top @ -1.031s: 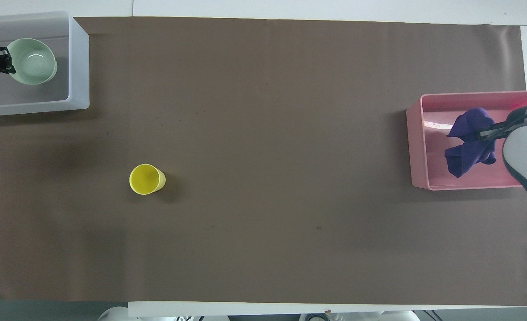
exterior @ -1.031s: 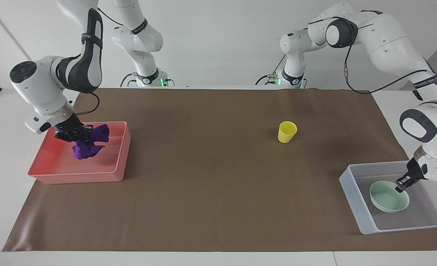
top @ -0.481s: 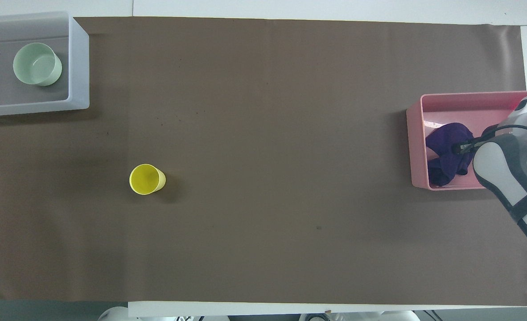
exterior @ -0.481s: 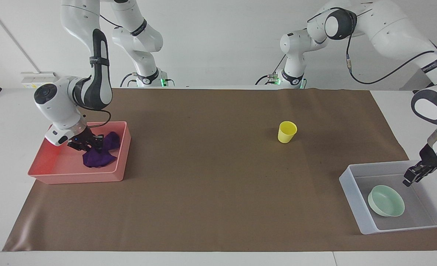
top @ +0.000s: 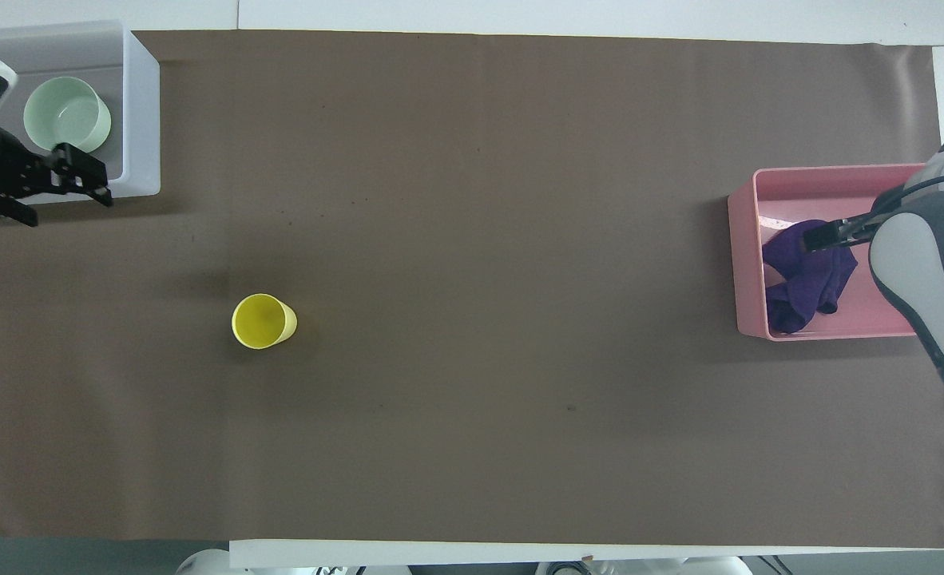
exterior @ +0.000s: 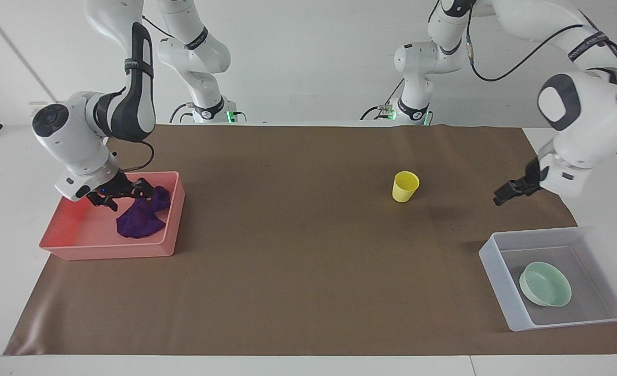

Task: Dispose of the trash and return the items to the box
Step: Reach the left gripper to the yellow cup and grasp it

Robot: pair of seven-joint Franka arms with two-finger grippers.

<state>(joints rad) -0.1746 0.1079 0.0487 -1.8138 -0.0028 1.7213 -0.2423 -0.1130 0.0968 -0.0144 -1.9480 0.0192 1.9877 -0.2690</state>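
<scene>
One item out of the box (exterior: 491, 261): yellow cup (exterior: 405, 186), upright on the brown mat (exterior: 298, 271), mouth up, long axis vertical, so no lengthwise direction to line up with. Lies off toward the right arm's end from the left gripper (exterior: 500, 199), well apart from it and lower, with bare mat between. Far closer to the left gripper than to the right gripper (exterior: 126, 197), so probably a job for the left arm.

Left gripper: raised over the mat between cup and box, fingers spread in the overhead view, nothing held. Mint-green bowl (exterior: 545, 283) already down in the box, below that gripper and apart from it.

Right gripper: low over the pink tray (exterior: 105, 250), fingers spread, nothing pinched. Purple cloth (exterior: 140, 219) heaped just under it, in the tray by the wall toward the cup; touching one fingertip or not, cannot tell.

Cup plain, smooth, tapered toward the base, empty as seen from above. Likely light and easy to tip.
</scene>
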